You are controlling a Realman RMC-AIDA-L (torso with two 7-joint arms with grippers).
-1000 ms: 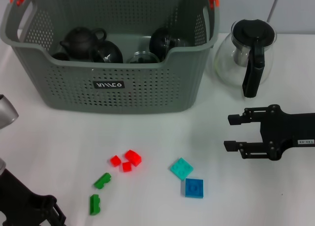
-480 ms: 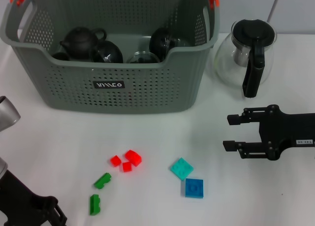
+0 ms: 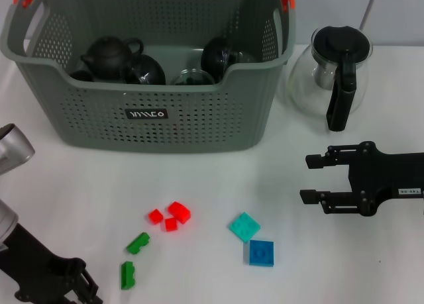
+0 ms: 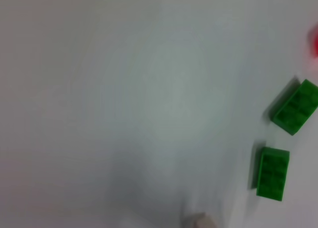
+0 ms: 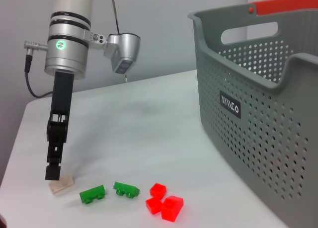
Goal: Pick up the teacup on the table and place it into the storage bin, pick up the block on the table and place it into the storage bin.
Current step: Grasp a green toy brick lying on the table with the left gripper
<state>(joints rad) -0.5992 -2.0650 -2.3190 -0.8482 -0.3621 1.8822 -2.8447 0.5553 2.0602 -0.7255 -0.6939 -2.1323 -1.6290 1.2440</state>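
The left gripper (image 5: 53, 172) stood at the near-left corner of the table (image 3: 199, 185), its arm slanting down from a silver wrist housing. In the right wrist view its black fingers pointed down with the tips just above, perhaps touching, a small pale wooden block (image 5: 61, 185); contact could not be confirmed. Whether these fingers were parted or together could not be told.

Just right of that gripper lay two green blocks (image 3: 132, 259), near each other but apart. Further right, a cluster of three red blocks (image 3: 170, 216), touching or nearly so. Right again, a teal flat block (image 3: 244, 226) with a blue block (image 3: 261, 253) just beside it at the near side.

The storage bin (image 3: 152, 115) sat at the far side of the table, well apart from both grippers. Inside it were dark teapots and teacups (image 3: 126, 62).

The right gripper (image 3: 313, 179) hovered over the right side of the table, arm reaching in horizontally from the right edge. Its two fingers pointed left, spread apart, nothing between them. The teal and blue blocks lay to the near left of its tips, apart from them. A glass pot (image 3: 333, 72) with black handle stood on the far side of it, beside the bin.
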